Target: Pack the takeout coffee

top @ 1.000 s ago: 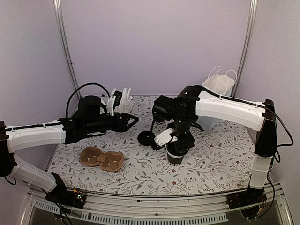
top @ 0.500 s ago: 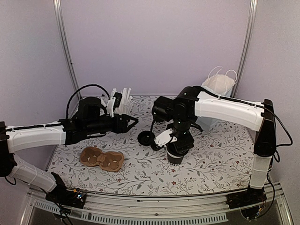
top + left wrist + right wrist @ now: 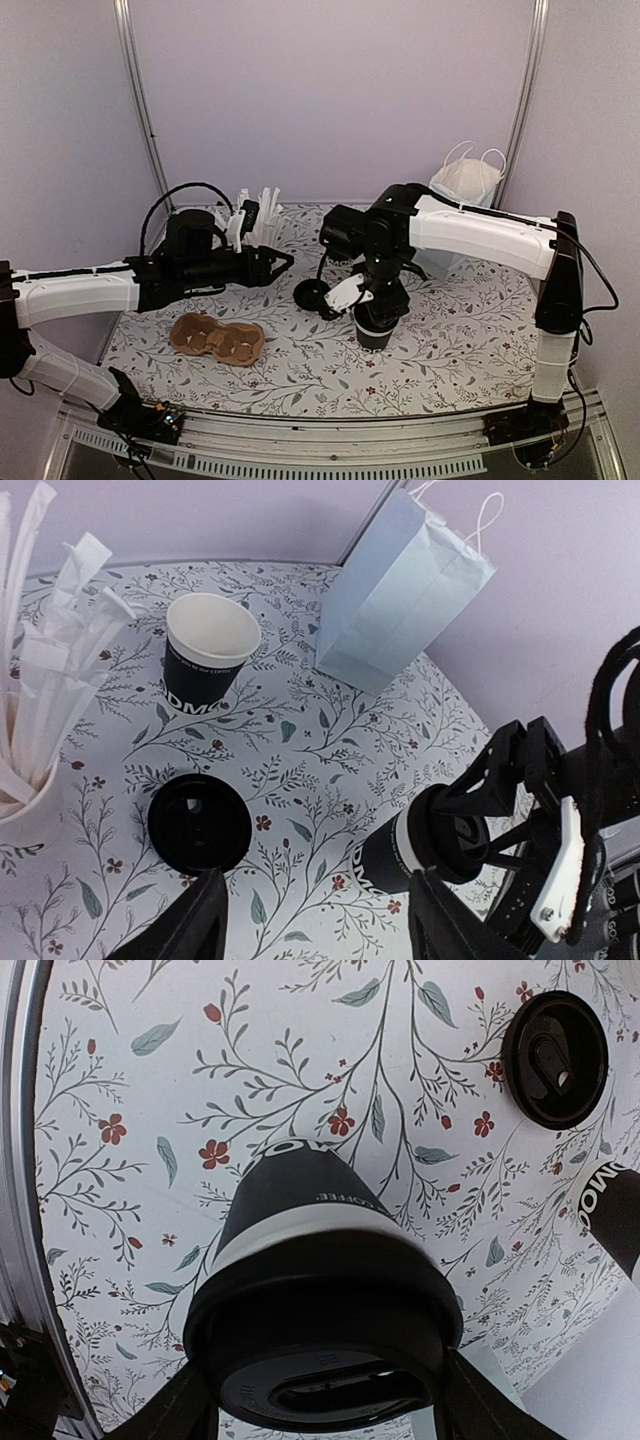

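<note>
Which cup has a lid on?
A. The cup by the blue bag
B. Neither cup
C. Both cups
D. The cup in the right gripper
D: the cup in the right gripper wears a black lid; the other cup, by the bag, is open and shows its cream inside.

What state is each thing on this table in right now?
Lidded cup: upright, gripped at the lid by right fingers.
Open cup: upright, no lid.
Loose lid: lying flat.
Bag: standing.
Carrier: empty.
Left fingers: open, empty.
</note>
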